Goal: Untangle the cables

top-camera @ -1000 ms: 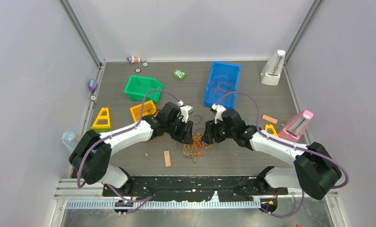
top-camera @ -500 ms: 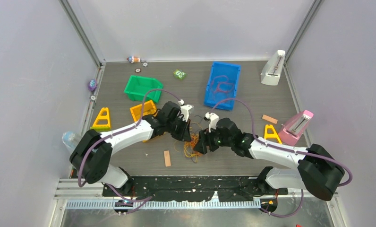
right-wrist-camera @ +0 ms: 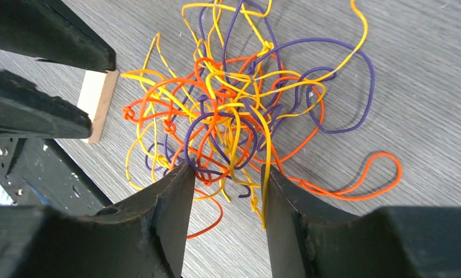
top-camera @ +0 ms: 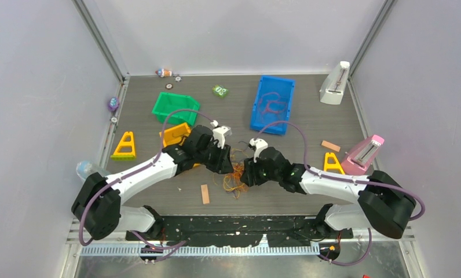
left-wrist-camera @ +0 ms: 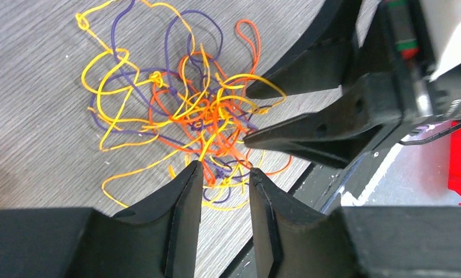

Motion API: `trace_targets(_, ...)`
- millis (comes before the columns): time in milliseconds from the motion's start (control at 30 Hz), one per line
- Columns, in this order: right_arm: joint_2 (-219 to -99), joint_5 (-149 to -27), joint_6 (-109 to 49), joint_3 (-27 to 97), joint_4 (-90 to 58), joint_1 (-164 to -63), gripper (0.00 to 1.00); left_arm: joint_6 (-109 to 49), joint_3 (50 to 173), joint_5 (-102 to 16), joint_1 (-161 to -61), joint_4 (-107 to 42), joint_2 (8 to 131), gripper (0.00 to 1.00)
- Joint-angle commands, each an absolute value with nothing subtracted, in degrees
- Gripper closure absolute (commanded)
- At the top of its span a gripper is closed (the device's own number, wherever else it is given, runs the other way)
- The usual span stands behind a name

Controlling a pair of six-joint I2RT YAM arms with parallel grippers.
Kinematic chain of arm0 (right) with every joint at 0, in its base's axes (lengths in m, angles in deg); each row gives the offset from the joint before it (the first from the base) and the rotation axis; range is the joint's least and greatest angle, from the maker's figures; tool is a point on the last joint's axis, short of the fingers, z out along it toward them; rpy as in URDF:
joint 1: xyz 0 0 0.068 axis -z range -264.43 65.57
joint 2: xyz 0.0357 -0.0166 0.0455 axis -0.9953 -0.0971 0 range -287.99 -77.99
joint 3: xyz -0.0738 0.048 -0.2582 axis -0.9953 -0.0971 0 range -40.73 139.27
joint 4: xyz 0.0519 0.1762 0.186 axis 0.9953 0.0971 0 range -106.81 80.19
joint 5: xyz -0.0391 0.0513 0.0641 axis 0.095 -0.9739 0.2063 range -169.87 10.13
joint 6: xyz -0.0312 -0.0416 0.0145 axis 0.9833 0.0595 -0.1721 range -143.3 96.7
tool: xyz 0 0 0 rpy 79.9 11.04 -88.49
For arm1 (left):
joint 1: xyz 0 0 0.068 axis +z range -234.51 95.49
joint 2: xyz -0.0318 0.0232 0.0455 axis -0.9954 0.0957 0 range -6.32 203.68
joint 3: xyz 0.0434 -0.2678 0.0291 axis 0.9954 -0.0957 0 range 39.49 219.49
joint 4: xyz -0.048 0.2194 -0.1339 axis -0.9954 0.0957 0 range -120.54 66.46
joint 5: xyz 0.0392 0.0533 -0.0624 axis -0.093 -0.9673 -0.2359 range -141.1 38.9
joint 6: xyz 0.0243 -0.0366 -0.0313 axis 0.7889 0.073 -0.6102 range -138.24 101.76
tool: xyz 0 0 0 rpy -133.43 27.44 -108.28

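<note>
Grey wood-grain table, walled in on three sides, and the cables lie in one knot near its front middle, between the two arms. Orange, yellow and purple strands are looped through one another, flat on the surface.

The left tool hangs over one edge of the knot with its fingers a little apart. A few strands run through the gap, but nothing is pinched that I can see. The right tool faces it from the other side, fingers wider apart, tips down among the middle loops, gripping nothing either.

To do this well, I'd say each should close on one strand at the outer fringe, of different colours, not on the dense centre. Then they should draw apart slowly and low. Grabbing a bunch would likely drag the whole knot or tighten it. The orange loop lying free looks the easiest start.
</note>
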State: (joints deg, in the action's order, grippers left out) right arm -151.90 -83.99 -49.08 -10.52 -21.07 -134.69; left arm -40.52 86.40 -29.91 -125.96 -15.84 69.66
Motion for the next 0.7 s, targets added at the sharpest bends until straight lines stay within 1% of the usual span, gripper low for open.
trace_targets(0, -146.9, -80.1, -48.2, -8.6, -18.6, -135.1, 0.47, -39.6, 85.1, -31.2, -125.2, -16.1, 67.1, 0.62)
trace_targets(33, -145.8, -80.1, -47.7, -8.1, -17.9, -135.1, 0.43, -38.6, 85.0, -31.3, -125.2, -15.4, 67.4, 0.60)
trace_targets(67, -145.2, -80.0, -47.4, -7.9, -16.3, -135.1, 0.36, -38.0, 85.0, -31.5, -125.2, -14.9, 67.7, 0.59)
trace_targets(133, -143.3, -80.0, -46.9, -7.4, -14.3, -135.1, 0.29, -36.8, 85.0, -32.0, -125.2, -14.6, 68.2, 0.58)
trace_targets(200, -141.1, -80.2, -46.3, -6.8, -13.0, -135.1, 0.28, -35.8, 84.9, -32.5, -125.2, -14.7, 68.7, 0.58)
trace_targets(267, -140.0, -80.9, -45.7, -6.0, -11.8, -135.1, 0.29, -35.0, 85.0, -32.7, -125.2, -15.3, 69.4, 0.59)
trace_targets(400, -140.2, -84.0, -45.1, -4.7, -11.3, -135.1, 0.38, -33.4, 86.1, -33.2, -125.3, -15.7, 71.7, 0.62)
trace_targets(500, -142.1, -85.5, -45.2, -4.3, -12.0, -135.4, 0.40, -32.7, 86.7, -33.7, -125.3, -15.9, 73.3, 0.62)
trace_targets(667, -148.3, -85.5, -46.1, -3.7, -15.7, -136.1, 0.40, -32.2, 87.3, -33.2, -125.3, -17.4, 75.8, 0.64)
